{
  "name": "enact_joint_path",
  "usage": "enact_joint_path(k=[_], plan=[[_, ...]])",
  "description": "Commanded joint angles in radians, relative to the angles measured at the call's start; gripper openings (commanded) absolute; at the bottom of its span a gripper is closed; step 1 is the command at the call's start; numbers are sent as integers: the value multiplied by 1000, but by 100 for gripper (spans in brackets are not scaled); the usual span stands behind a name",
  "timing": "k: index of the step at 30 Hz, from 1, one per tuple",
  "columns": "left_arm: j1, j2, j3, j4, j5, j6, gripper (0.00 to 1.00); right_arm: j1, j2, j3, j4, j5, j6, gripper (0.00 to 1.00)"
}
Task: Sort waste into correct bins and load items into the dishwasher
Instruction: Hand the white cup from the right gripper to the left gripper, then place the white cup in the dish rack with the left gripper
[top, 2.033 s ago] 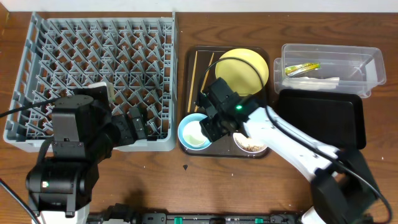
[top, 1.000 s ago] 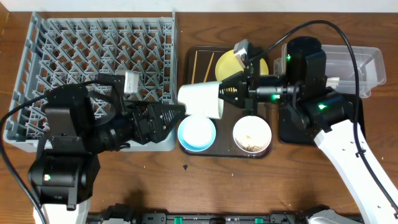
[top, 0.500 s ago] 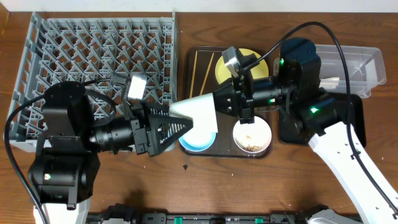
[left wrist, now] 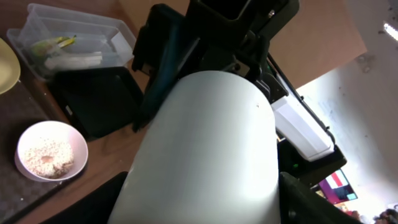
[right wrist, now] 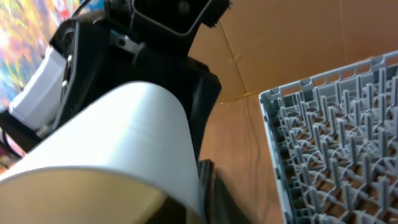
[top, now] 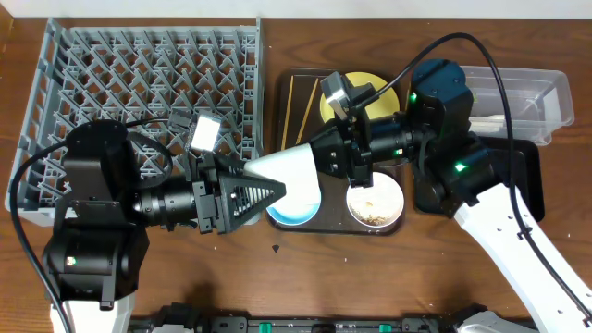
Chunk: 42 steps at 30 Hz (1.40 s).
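The small white cup (top: 291, 171) hangs on its side in the air, high over the light blue bowl (top: 301, 213) on the dark brown tray (top: 281, 102), mid-desk (top: 370, 277). The right claw (top: 324, 153) pinches its right end. The left claw (top: 268, 190) sits around the other end, but I cannot tell whether it grips.

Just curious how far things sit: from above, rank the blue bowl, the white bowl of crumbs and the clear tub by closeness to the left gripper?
From the left gripper, at the white cup:
1. Light blue bowl, well below its tips.
2. White bowl, further right.
3. Clear tub, far right corner.
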Motion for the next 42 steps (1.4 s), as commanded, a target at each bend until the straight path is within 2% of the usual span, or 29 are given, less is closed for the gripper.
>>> enact_joint_path(k=[1,2,4,8,11,13,17,21,23,24,27,33,42], plan=[[3,-3,21,6,26,7,62,10,-3,12,0,-5,2,32],[3,-3,21,6,23,7,60,10,-3,12,0,-5,2,40],[3,-3,21,6,22,26,59,10,-3,12,0,-4,2,65],[3,-3,21,6,-5,56,59,-4,-3,12,0,-3,2,88],[4,-5,21,-13,-76,93,59,-52,-3,12,-2,-3,3,91],[4,-9,21,-59,-195,126,59,-101,-3,12,-14,15,30,91],[4,-17,24,-225,-630,135,59,-207,-3,12,-113,73,55,93],[4,-14,25,-341,-975,130,60,-229,-3,12,-260,182,53,93],[4,-9,25,-396,-1159,101,60,-217,-3,12,-379,297,27,93],[4,-5,25,-420,-1241,78,65,-205,-3,12,-434,356,-1,94],[10,24,25,-484,-1423,-27,66,-148,-3,11,-593,571,-69,93],[122,120,25,-488,-1538,-72,66,-22,-3,11,-666,774,-97,95],[291,355,25,-422,-1455,-72,65,53,-3,11,-667,842,-97,95]])
